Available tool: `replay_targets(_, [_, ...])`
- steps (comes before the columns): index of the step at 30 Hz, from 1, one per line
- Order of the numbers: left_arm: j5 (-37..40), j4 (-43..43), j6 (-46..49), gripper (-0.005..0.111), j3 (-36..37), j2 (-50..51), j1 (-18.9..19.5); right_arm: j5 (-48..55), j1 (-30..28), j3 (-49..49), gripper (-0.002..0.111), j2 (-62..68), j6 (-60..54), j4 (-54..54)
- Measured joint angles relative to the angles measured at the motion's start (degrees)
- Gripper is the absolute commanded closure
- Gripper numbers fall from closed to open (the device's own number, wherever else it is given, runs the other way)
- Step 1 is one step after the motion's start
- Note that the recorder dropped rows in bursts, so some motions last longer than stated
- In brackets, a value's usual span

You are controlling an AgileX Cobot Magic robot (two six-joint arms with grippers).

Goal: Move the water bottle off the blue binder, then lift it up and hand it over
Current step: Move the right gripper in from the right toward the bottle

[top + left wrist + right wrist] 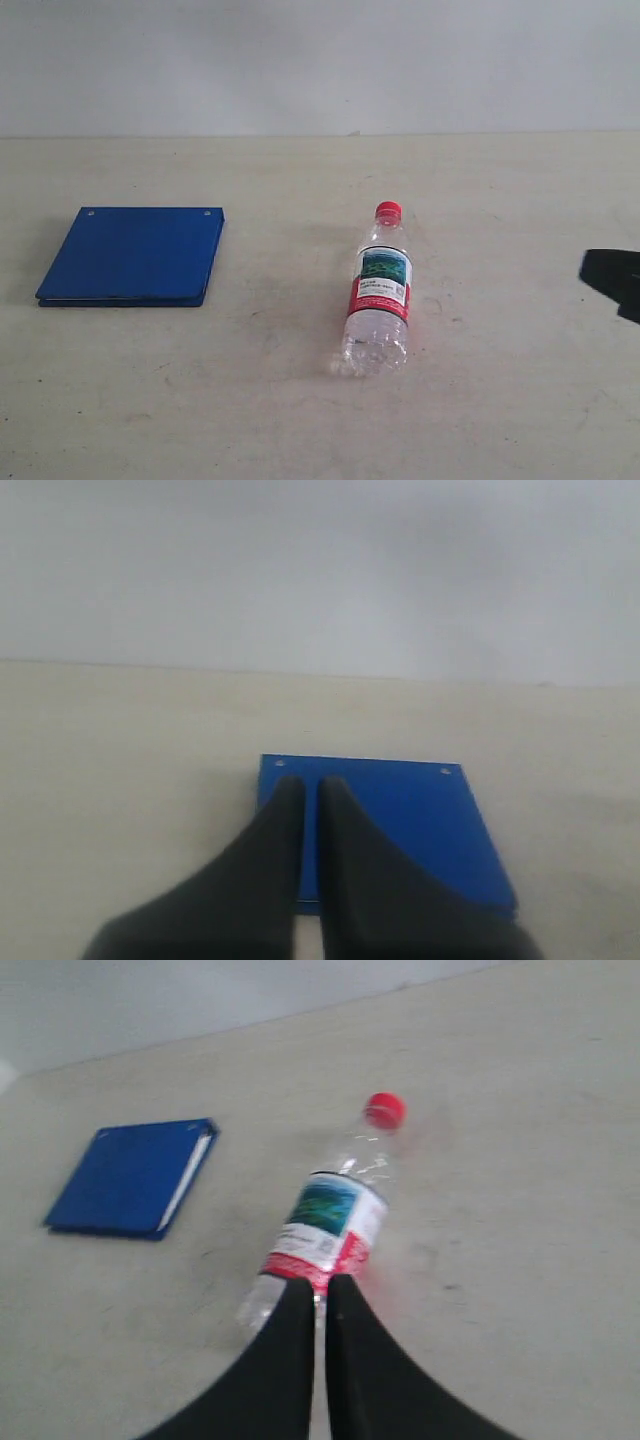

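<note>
The pale beige table [300, 420] filled most of each view, running back to a plain grey-white wall [320, 60].

The blue binder [132, 255] lay flat and closed on the left part of the table in the exterior view, with nothing on top of it.

The water bottle [378, 295] lay on its side on the bare table to the right of the binder and well apart from it. Its cap end pointed toward the wall and its clear base toward the near edge of the table.

The right gripper [612, 280] showed in the exterior view only as a dark shape at the right edge, well apart from the bottle. In its own wrist view its two black fingers [285, 1360] were drawn together with only a thin slit between them, clenched on nothing. Their tips pointed at the lower part of the bottle.

The left gripper [308, 783] was out of the exterior view. In its wrist view its fingers were likewise pressed nearly together and held nothing, with the binder beyond them.

The bottle's label [381, 279], green-blue and white above a red band, wrapped its middle. Its red cap [388, 211] was on.

Two small silver rivets [446, 771] sat near the binder's far edge.
</note>
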Motion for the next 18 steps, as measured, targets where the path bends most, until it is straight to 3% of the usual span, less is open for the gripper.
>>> replay_targets(1, [4.8, 0.0, -1.1, 0.102, 0.0, 3.1, 0.0, 6.2, 0.0, -0.3, 0.108, 3.7, -8.5, 5.5])
replay_targets(4, [17.6, 0.0, -5.6, 0.102, 0.0, 9.4, 0.0, 17.3, 0.0, -0.4, 0.108, 10.4, -18.9, 9.5])
replay_targets(7, [24.6, 0.0, -6.8, 0.102, 0.0, 11.5, 0.0, 15.7, 0.0, -0.4, 0.108, 12.7, -23.7, 12.7])
replay_targets(10, [26.0, 0.0, -7.0, 0.102, -0.6, 9.8, 0.0, 11.5, 0.0, -0.4, 0.108, 12.7, -24.1, 12.5])
replay_targets(13, [15.2, -0.2, -2.5, 0.102, -3.1, 6.9, 0.0, 12.2, 0.0, -0.4, 0.108, 12.7, -24.3, 12.2])
replay_targets(18, [-16.0, -0.5, 13.6, 0.102, -7.3, 5.8, 0.0, 15.7, 0.0, -0.4, 0.108, 12.7, -24.3, 11.9])
